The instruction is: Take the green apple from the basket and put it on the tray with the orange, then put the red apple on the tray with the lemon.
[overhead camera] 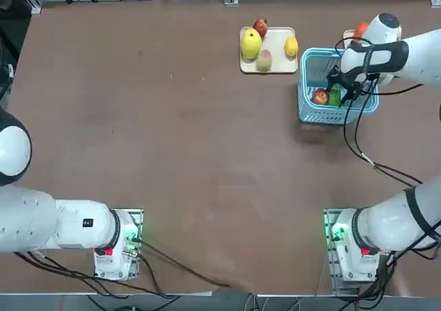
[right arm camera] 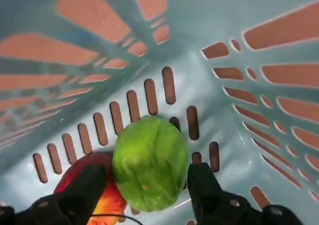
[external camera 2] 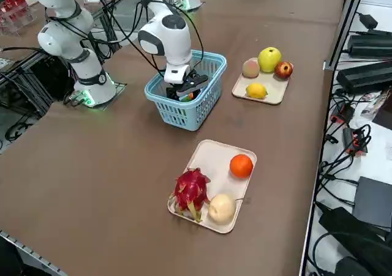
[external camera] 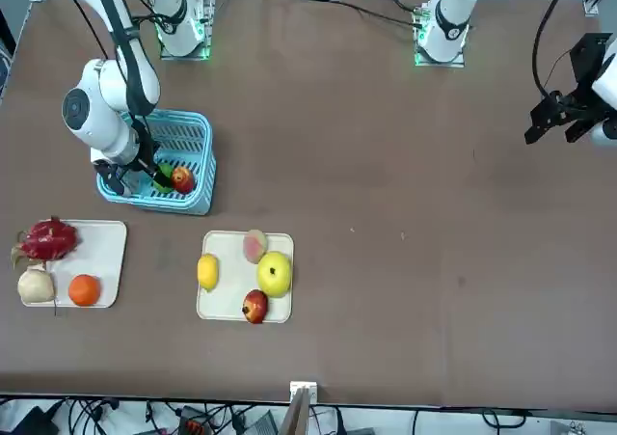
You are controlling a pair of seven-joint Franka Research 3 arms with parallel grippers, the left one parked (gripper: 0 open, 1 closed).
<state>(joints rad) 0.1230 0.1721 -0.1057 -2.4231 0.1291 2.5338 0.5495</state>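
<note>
right claw (right arm camera: 147, 174) inside basket (right arm camera: 199, 120) | red apple (right arm camera: 110, 200) crowds green apple (right arm camera: 150, 160)

From overhead, we see our right arm (overhead camera: 422, 57) in smooth, rounded white segments with black bands and loose black cables (overhead camera: 356, 128). Its white base (overhead camera: 355, 261), at the table's four o'clock, shows green lights and a red patch. Our right gripper (right arm camera: 145, 172), at two o'clock, is black with round silvery screws (right arm camera: 235, 203).
</note>
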